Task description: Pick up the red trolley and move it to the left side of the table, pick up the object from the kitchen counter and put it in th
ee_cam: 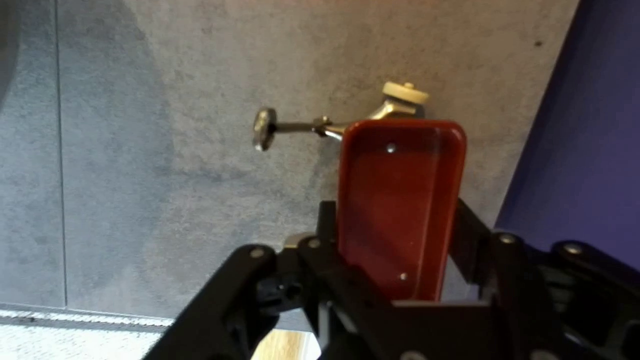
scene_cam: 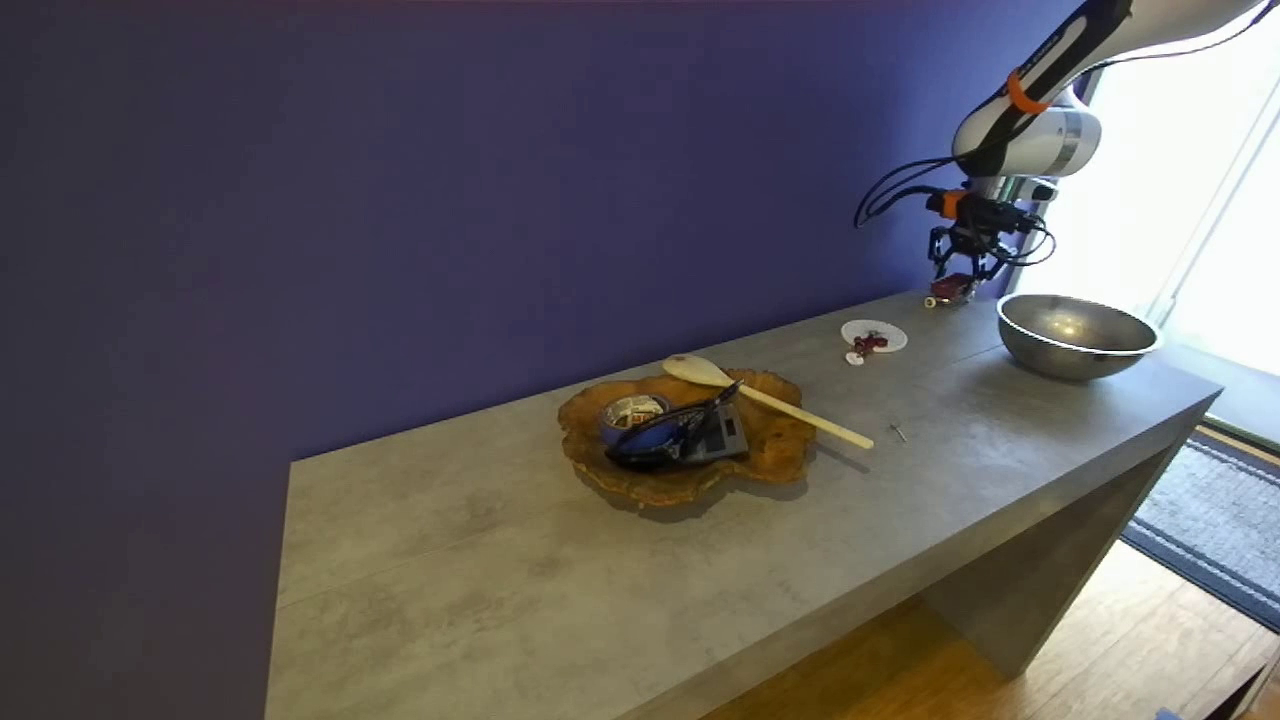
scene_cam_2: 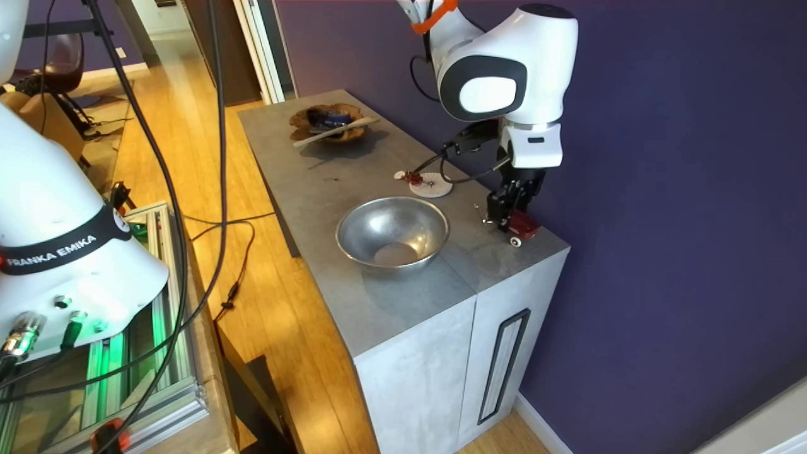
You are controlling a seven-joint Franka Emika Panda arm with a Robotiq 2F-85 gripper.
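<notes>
The red trolley (ee_cam: 400,200) is a small dark-red open tray with pale wheels and a metal handle part at its far end. In the wrist view my gripper (ee_cam: 395,225) has its fingers against both long sides of it. In both exterior views the gripper (scene_cam: 962,270) (scene_cam_2: 507,214) points down with the trolley (scene_cam: 950,287) (scene_cam_2: 523,225) between its fingers, near the table's back corner by the wall. I cannot tell whether its wheels touch the grey table (scene_cam: 450,570) (scene_cam_2: 302,189). The near end of the trolley is hidden by the gripper.
A steel bowl (scene_cam: 1075,345) (scene_cam_2: 394,233) stands near the trolley. A round white dish with dark-red bits (scene_cam: 890,338) (scene_cam_2: 435,186) lies by the wall. A wooden tray (scene_cam: 780,455) (scene_cam_2: 302,126) further along holds a blue item, dark items and a wooden spoon (scene_cam: 800,412).
</notes>
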